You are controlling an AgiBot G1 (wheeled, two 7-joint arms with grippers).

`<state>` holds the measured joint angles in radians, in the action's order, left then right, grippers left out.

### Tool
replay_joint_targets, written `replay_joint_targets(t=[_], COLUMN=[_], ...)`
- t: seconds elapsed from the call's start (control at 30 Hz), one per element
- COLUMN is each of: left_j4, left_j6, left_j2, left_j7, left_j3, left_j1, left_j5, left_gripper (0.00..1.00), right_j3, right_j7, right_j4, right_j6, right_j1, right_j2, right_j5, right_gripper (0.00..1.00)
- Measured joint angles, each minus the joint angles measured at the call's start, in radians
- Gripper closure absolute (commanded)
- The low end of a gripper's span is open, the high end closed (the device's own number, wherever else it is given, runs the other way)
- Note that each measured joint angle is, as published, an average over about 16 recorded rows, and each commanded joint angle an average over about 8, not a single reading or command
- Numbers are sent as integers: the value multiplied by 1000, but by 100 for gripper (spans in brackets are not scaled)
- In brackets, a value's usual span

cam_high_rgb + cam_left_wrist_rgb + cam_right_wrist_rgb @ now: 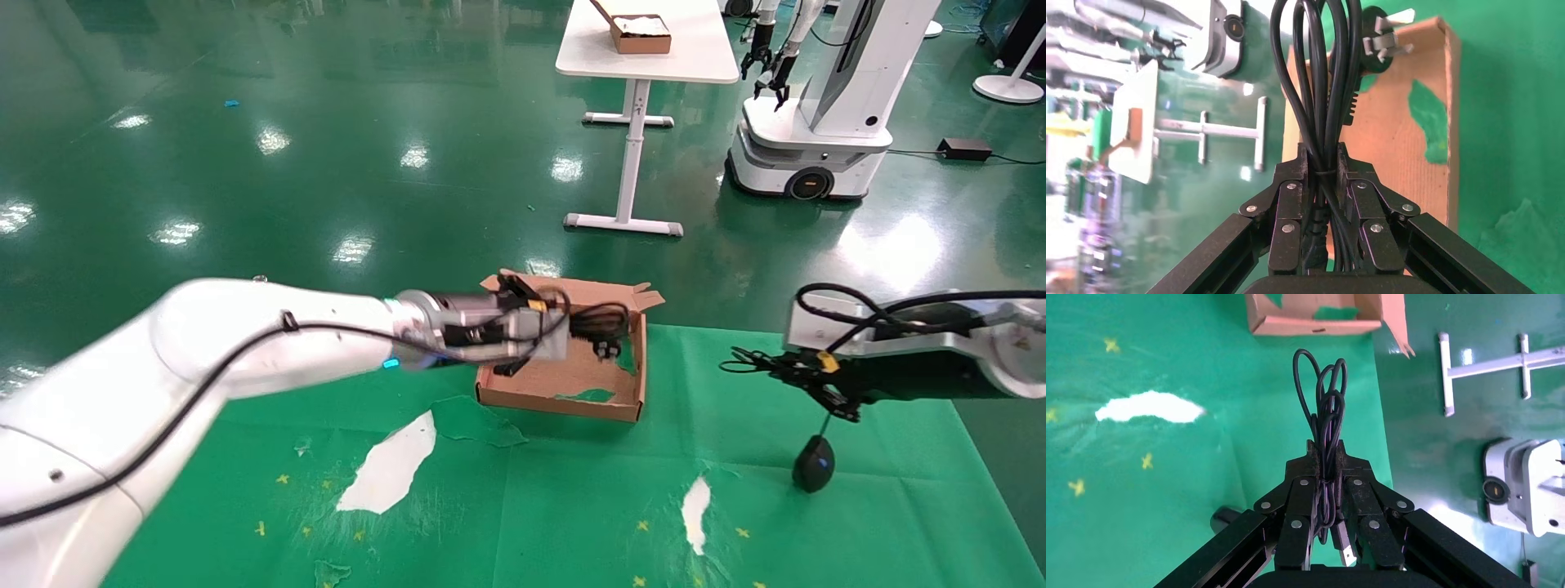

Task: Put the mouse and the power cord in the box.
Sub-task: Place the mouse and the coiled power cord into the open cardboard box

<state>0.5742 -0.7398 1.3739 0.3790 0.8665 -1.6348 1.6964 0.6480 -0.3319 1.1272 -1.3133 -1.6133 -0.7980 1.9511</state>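
My left gripper point(572, 328) is shut on the power cord point(603, 320), a thick black coil held above the brown cardboard box point(556, 398). In the left wrist view the gripper point(1324, 153) pinches the coil point(1315, 73), and the pronged plug point(1381, 38) hangs over the box floor point(1389, 141). To the right of the box, my right gripper point(776, 365) is shut on the mouse's thin bundled cable point(1327, 398), with the gripper point(1326, 450) above the mat. The black mouse point(814, 464) dangles below on its cable, at or just above the mat.
The green mat point(572, 506) has torn white patches point(392, 465) in front of the box. On the floor beyond stand a white table point(654, 61) carrying a small brown box point(641, 34), and another robot point(817, 131) at the far right.
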Motion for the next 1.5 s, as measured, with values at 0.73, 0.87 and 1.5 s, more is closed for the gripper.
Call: replay_joint_targets(t=[0.73, 0.87, 1.5], left_j4=[23, -8, -373], left_j6=[181, 205, 271], left_j2=[-4, -5, -74], left_j7=[40, 29, 4], left_j3=[302, 329, 348], left_j1=[-7, -21, -142], left_j5=[-206, -236, -314], left_gripper=[0, 0, 0], right_j3=[-6, -6, 20], right_j7=[-76, -60, 269], right_j4=[113, 106, -281], right_j6=[-33, -20, 221], right_j1=[-19, -32, -158], right_j2=[21, -4, -380], right_j5=[14, 11, -19], right_gripper=[100, 100, 100])
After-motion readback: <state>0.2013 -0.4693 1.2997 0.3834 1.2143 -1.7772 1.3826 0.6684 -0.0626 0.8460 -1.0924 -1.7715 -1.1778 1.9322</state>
